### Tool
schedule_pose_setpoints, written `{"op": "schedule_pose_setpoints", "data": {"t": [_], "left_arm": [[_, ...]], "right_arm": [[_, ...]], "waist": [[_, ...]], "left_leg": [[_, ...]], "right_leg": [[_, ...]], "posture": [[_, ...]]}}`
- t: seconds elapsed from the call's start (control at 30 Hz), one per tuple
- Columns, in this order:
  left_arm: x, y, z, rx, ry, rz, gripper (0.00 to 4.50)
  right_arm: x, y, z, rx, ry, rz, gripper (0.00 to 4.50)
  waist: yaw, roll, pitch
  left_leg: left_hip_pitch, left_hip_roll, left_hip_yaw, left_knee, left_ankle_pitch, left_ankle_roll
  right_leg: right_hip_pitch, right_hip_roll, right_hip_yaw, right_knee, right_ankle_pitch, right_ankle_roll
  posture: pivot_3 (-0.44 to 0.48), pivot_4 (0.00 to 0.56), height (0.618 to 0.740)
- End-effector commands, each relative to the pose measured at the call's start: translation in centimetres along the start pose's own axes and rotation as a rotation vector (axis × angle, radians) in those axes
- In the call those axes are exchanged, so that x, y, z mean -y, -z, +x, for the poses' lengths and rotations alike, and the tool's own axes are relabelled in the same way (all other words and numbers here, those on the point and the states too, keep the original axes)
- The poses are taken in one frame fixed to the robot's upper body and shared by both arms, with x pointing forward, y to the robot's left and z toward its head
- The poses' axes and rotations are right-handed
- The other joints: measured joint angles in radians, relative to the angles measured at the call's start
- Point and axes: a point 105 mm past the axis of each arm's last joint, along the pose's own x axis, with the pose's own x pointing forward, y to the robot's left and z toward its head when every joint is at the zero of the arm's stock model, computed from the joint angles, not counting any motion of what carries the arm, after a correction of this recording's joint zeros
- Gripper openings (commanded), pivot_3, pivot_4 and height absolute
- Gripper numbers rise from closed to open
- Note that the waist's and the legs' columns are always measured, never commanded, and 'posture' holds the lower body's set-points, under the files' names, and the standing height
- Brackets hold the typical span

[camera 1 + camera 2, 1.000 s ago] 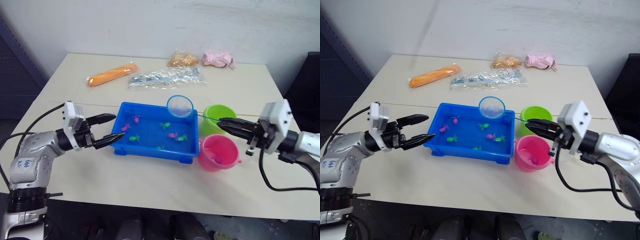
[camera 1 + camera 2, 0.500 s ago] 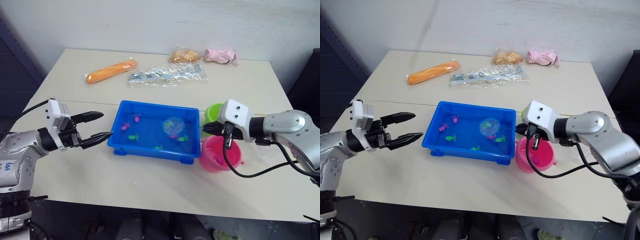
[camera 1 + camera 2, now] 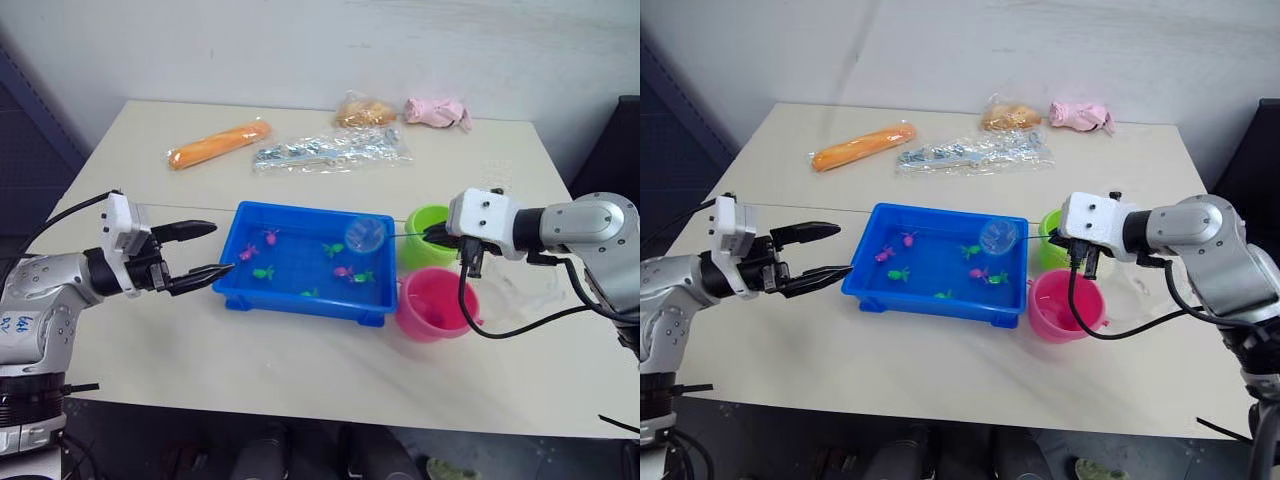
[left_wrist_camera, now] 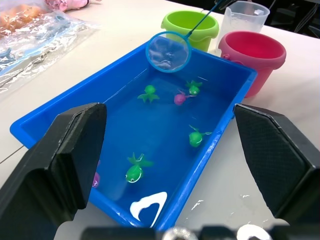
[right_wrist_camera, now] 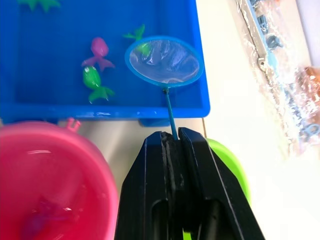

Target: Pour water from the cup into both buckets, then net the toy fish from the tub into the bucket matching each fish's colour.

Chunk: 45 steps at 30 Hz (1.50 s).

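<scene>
The blue tub (image 3: 300, 303) sits mid-table with several green and pink toy fish (image 3: 345, 270) in its water. My right gripper (image 3: 432, 233) is shut on the net's thin handle, above the lime green bucket (image 3: 440, 250). The net's blue hoop (image 3: 366, 233) hangs over the tub's far right corner, and its mesh (image 5: 165, 61) looks empty. The pink bucket (image 3: 435, 305) stands in front of the green one with a small fish shape (image 5: 40, 216) inside. The clear cup (image 4: 243, 12) stands beside the buckets. My left gripper (image 3: 222, 249) is open just left of the tub.
Along the far side of the table lie an orange bag (image 3: 220, 145), a clear bag of metal parts (image 3: 330, 150), a bag of brownish stuff (image 3: 365, 112) and a pink bundle (image 3: 437, 112). Bare tabletop runs in front of the tub.
The net has come up out of the water in the tub's middle right and now hangs at the far right corner. My right gripper has drawn back over the green bucket. The left gripper stays open.
</scene>
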Motion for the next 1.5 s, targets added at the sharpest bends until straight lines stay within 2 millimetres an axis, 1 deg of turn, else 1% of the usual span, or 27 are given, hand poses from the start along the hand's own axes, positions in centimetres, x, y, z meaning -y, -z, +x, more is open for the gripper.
{"op": "schedule_pose_setpoints", "data": {"t": [0.03,0.27,0.77,0.93,1.07,1.27,1.5], "left_arm": [[-0.5,-0.7,-0.3,-0.026,0.014,0.043,4.36],[-1.4,-0.7,-0.5,-0.060,0.042,0.034,4.36],[-1.4,-0.6,-0.2,-0.056,0.059,0.029,4.36],[-1.3,-0.5,-0.3,-0.055,0.055,0.029,4.36],[-1.2,-0.4,-0.3,-0.053,0.052,0.027,4.36],[-1.3,-0.4,-0.3,-0.051,0.049,0.027,4.36],[-1.1,-0.2,-0.3,-0.050,0.047,0.025,4.36]], "right_arm": [[0.8,-0.8,-0.2,0.003,0.025,-0.092,0.00],[0.4,-1.0,0.3,-0.025,-0.019,-0.187,0.00],[-0.7,-0.7,1.6,-0.062,-0.086,-0.275,0.00],[-1.3,-0.9,2.0,-0.050,-0.102,-0.277,0.00],[-2.1,-1.1,2.6,-0.033,-0.125,-0.273,0.00],[-2.3,-1.3,2.9,-0.014,-0.132,-0.252,0.00],[-3.2,-2.0,3.4,0.020,-0.158,-0.233,0.00]], "waist": [[0.000,0.000,0.000],[-0.001,0.000,0.000],[0.000,0.000,0.000],[-0.001,0.000,0.000],[-0.001,0.000,0.000],[-0.001,0.000,0.000],[-0.001,0.000,0.000]], "left_leg": [[0.000,0.000,0.000,0.000,0.000,0.000],[0.001,0.000,0.000,0.000,0.001,-0.002],[0.001,0.000,0.000,0.001,0.002,-0.003],[0.002,0.000,0.000,0.001,0.002,-0.003],[0.002,0.000,0.000,0.001,0.002,-0.003],[0.002,0.000,0.000,0.001,0.002,-0.003],[0.002,0.000,0.000,0.001,0.002,-0.003]], "right_leg": [[0.000,0.000,0.000,0.000,0.000,0.000],[0.000,0.000,0.000,0.003,0.000,0.000],[0.000,0.000,0.000,0.004,0.000,0.000],[0.000,0.000,0.000,0.005,0.000,0.000],[0.000,0.000,0.000,0.006,0.000,0.000],[0.000,0.000,0.000,0.006,0.000,0.000],[0.000,0.000,0.000,0.007,0.000,0.000]], "posture": [[0.000,0.150,0.740],[0.000,0.150,0.740],[0.000,0.150,0.740],[0.000,0.150,0.740],[0.000,0.150,0.740],[0.000,0.150,0.740],[0.000,0.150,0.740]]}}
